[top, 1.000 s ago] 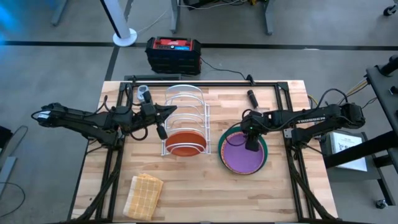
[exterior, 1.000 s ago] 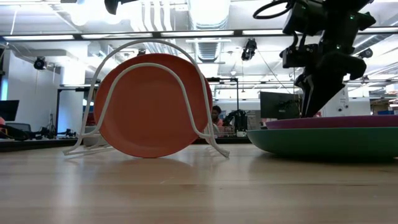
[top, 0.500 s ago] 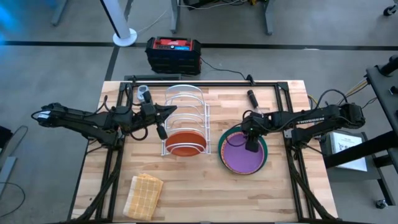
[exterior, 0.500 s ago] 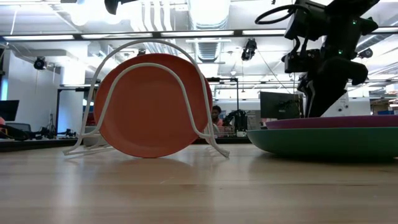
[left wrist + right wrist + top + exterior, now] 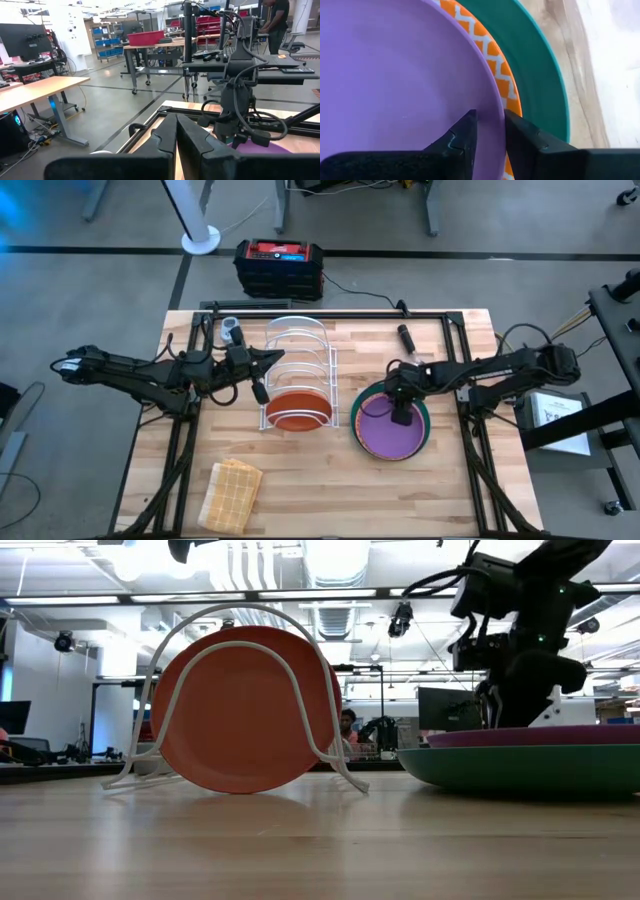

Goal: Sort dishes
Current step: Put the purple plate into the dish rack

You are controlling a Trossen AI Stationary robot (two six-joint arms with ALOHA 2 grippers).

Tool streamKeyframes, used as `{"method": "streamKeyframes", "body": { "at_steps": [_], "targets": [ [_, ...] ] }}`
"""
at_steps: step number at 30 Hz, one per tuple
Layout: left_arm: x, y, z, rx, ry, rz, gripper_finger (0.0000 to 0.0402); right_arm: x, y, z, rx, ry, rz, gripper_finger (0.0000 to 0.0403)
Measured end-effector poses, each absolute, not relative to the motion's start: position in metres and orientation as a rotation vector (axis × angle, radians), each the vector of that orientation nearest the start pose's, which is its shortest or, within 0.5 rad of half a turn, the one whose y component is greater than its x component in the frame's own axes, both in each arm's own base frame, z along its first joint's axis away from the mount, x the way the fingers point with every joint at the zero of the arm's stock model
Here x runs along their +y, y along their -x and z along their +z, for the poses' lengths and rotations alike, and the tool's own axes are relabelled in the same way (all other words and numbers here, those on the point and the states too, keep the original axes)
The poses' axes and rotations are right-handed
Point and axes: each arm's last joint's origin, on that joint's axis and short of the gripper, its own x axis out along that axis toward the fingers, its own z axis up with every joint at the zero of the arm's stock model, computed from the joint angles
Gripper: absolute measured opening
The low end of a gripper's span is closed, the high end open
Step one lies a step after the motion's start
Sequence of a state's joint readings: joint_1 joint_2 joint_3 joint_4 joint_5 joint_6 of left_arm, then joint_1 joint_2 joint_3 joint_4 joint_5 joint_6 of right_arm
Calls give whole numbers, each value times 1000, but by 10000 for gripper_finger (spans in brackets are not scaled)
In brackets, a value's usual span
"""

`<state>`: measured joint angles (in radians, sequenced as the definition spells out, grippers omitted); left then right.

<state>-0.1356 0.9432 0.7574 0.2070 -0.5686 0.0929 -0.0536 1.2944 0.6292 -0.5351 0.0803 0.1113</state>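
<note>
A purple plate (image 5: 385,435) lies on top of an orange-patterned plate (image 5: 496,67) and a larger teal plate (image 5: 520,766), stacked on the table's right half. My right gripper (image 5: 402,417) points steeply down at the purple plate's far rim and is closing on it. A plain orange plate (image 5: 245,710) stands on edge in the white wire rack (image 5: 297,340) at mid-table. My left gripper (image 5: 262,390) is shut and hovers level beside the rack's left side, holding nothing. My right gripper has the purple plate's rim (image 5: 492,112) between its two fingers. One finger (image 5: 465,135) is inside the plate and the other (image 5: 520,137) is outside, over the patterned plate. The fingers come from above, slanting down. The plate lies flat on the stack.
A tan woven cloth (image 5: 232,492) lies near the front left. A small grey thing (image 5: 232,330) and a dark thing (image 5: 406,337) sit near the far edge. A black box (image 5: 278,268) stands on the floor beyond the table. Bare wood lies between the rack and the stack.
My right gripper has sunk onto the far rim of the purple plate, and in the low view its fingers now dip behind the stack. The plates and my left arm have kept still.
</note>
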Motion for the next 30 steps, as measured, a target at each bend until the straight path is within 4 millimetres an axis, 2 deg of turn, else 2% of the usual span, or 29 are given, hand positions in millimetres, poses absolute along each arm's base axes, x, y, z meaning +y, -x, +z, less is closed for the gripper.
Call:
{"method": "streamKeyframes", "body": {
  "at_steps": [16, 30],
  "targets": [
    [-13, -209, 333, -2, -83, 433, 0, -14, -212, 165, 1187, -87, -180, 17],
    [-13, -209, 333, -2, -83, 434, 0, -15, -209, 169, 1175, -99, -196, 8]
  ]
}}
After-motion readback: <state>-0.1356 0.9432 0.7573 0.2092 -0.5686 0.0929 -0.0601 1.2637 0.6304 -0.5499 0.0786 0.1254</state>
